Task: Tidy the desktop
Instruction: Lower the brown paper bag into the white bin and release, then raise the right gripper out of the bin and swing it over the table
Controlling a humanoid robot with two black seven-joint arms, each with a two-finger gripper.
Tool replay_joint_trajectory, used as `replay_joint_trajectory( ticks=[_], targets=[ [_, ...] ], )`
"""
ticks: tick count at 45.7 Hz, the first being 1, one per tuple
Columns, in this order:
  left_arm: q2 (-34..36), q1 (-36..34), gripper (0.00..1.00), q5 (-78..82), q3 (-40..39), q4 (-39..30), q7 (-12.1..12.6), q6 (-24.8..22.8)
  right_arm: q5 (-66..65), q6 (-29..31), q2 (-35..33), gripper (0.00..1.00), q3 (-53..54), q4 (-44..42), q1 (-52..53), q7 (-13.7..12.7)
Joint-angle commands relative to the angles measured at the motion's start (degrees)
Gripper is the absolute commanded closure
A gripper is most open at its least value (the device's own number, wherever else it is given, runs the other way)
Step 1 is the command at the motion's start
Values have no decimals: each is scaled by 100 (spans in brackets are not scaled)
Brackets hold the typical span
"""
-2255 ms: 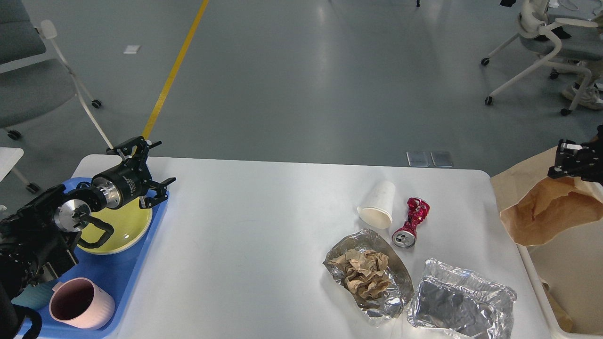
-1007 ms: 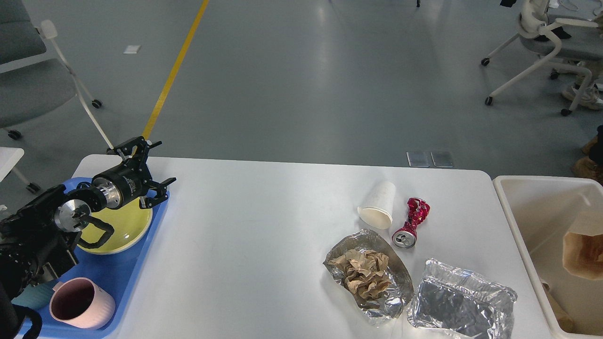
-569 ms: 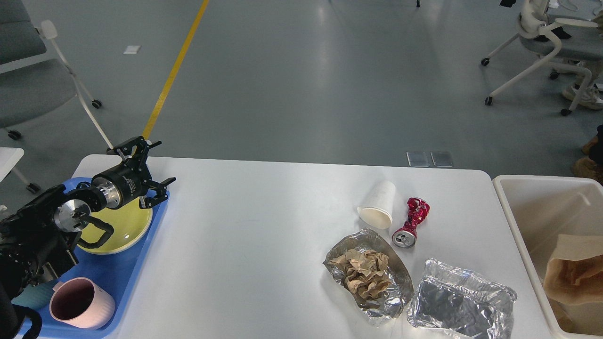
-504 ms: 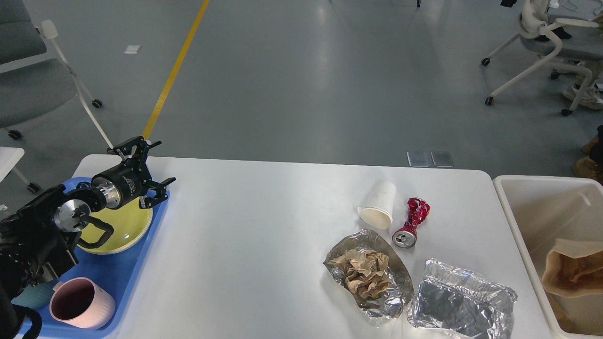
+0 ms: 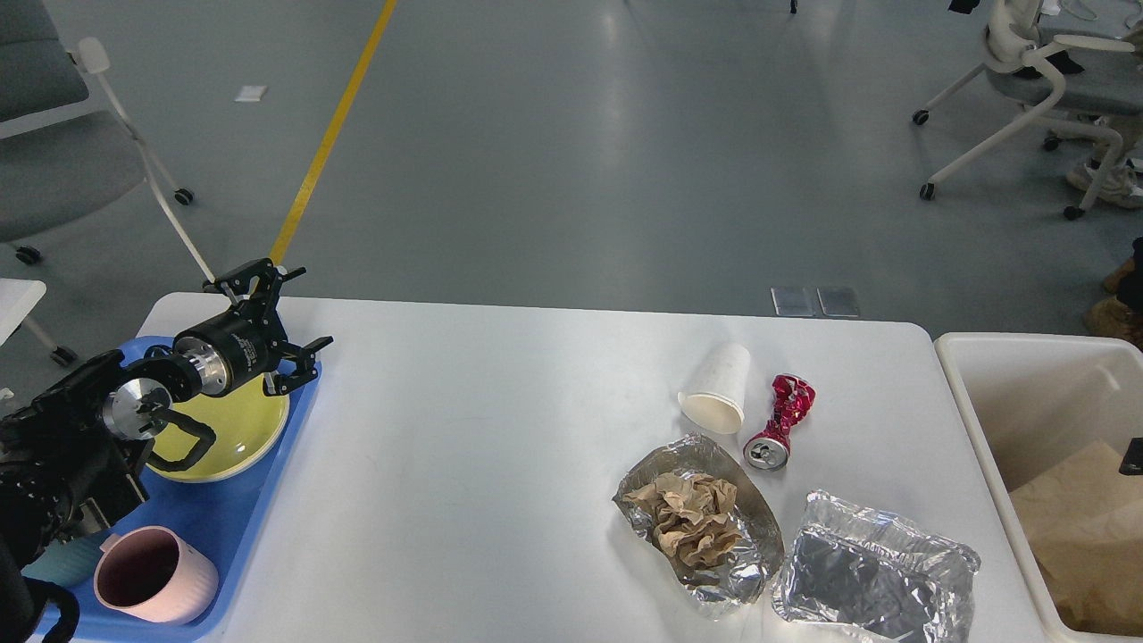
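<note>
Since the brown bag (image 5: 1076, 527) dropped into the bin (image 5: 969, 420) — flatter now, seemingly.

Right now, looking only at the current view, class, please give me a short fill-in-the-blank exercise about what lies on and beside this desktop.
1. The paper cup lies on its ____ on the desktop.
2. The crushed can is ____ in colour.
3. The crumpled brown paper rests on a sheet of ____.
4. The yellow plate and pink mug sit on the ____ tray, beneath the left gripper.

Missing words: side; red; foil; blue
</note>
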Motion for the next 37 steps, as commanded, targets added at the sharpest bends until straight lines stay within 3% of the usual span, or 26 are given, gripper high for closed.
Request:
replay_joint_trajectory(
  ticks=[1,11,20,37],
  targets=[
    [0,0,4,0,0,-1,0,0,-13,1132,-179,0,-232,88,550,5],
    [0,0,4,0,0,-1,0,0,-21,2688,-443,0,-1058,97,2263,5],
    [0,0,4,0,0,-1,0,0,-74,3436,-426,0,-1586,53,3749,-4],
    [0,0,4,0,0,-1,0,0,-522,3584,540,0,-1551,26,4831,-56]
  ],
)
